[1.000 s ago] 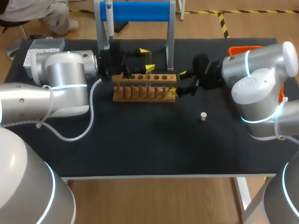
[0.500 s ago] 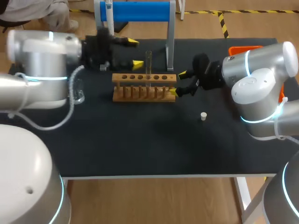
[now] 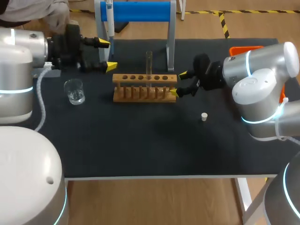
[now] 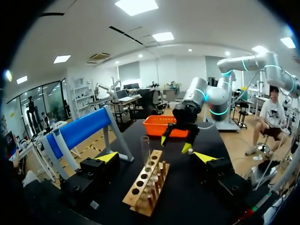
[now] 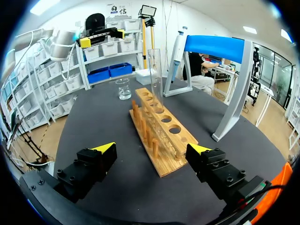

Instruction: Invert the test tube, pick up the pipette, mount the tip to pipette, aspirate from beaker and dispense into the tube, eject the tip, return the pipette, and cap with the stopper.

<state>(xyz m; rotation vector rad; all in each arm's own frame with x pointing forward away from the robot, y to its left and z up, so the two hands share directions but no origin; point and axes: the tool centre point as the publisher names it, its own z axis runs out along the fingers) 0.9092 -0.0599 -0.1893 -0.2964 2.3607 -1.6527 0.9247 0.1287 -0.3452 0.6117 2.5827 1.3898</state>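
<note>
1. Head view: the left arm comes in well to the left of the rack, its jaws spread and empty. A second ago those jaws were at the rack, around the tube. They have since let go and drawn away leftward, uncovering the beaker.
2. The right arm holds its jaws spread on either side of the rack's right end, pinching nothing. It has not moved.
3. The blue stand behind the rack carries the pipette on the post nearest the left jaws. Fetching it looks like the step in hand. Go in with the jaws wide, close squarely on the pipette's body, and lift it straight up off the stand before swinging toward the rack.
4. The beaker stands on the bench left of the rack, so keep the sweep above it.
5. The test tube stands upright in a hole right of the rack's middle.
6. The stopper lies in front of the rack, off its right end.
</note>
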